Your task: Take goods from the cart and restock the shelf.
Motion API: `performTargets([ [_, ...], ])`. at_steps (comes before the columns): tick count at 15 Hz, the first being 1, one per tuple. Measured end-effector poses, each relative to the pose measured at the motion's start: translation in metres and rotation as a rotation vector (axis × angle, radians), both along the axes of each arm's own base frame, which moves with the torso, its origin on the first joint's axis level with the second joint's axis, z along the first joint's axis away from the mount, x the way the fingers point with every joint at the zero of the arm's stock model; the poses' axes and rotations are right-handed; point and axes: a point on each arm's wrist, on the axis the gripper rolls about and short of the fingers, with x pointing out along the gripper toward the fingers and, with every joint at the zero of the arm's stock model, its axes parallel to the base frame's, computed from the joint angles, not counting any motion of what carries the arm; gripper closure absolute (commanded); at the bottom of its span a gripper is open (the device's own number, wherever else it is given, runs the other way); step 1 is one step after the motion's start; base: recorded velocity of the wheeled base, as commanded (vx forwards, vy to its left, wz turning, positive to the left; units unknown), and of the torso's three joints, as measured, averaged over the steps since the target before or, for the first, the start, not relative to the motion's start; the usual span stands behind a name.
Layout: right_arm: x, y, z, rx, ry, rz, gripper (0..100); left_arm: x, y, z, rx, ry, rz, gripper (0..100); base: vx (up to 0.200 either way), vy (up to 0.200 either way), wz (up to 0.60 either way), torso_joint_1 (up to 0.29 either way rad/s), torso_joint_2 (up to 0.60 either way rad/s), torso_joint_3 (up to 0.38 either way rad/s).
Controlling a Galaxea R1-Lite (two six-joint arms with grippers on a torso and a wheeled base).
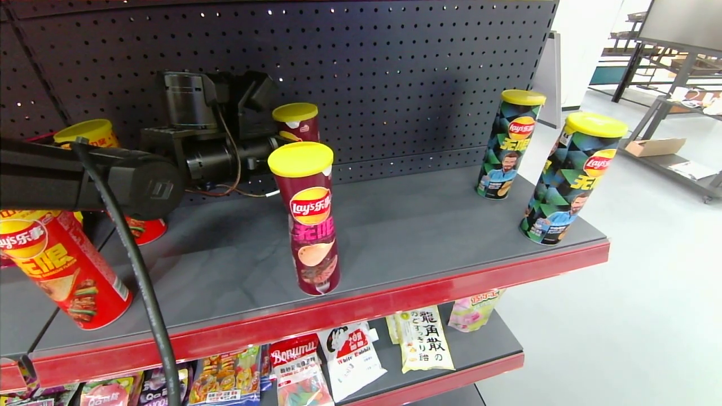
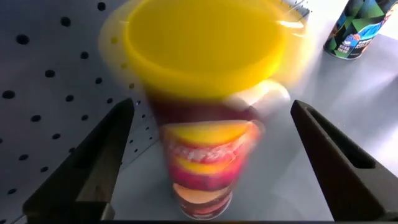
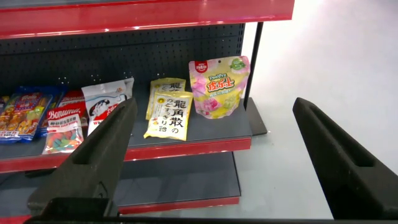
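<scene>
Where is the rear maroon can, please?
In the head view the rear maroon can stands centre-left by the pegboard, behind the front maroon can, within the open left tool.

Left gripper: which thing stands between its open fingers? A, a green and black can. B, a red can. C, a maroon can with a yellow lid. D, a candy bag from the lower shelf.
C: the left wrist view shows the yellow-lidded maroon can standing on the shelf between the fingers of the left gripper, with a gap on each side.
</scene>
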Motion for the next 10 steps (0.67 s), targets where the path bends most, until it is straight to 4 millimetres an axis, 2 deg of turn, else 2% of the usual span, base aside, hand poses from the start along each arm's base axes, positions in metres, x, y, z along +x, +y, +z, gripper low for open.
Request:
performTargets([
  [4, 0.0, 0.0, 0.0, 0.0, 0.0, 0.0, 0, -0.008, 0.007, -0.002, 0.005, 0.017, 0.01, 0, 0.0, 0.0, 0.0, 0.0, 0.0, 0.0],
  [10, 0.0, 0.0, 0.0, 0.0, 0.0, 0.0, 0, -0.036, 0.036, -0.006, 0.017, 0.062, 0.062, 0, 0.0, 0.0, 0.0, 0.0, 0.0, 0.0],
])
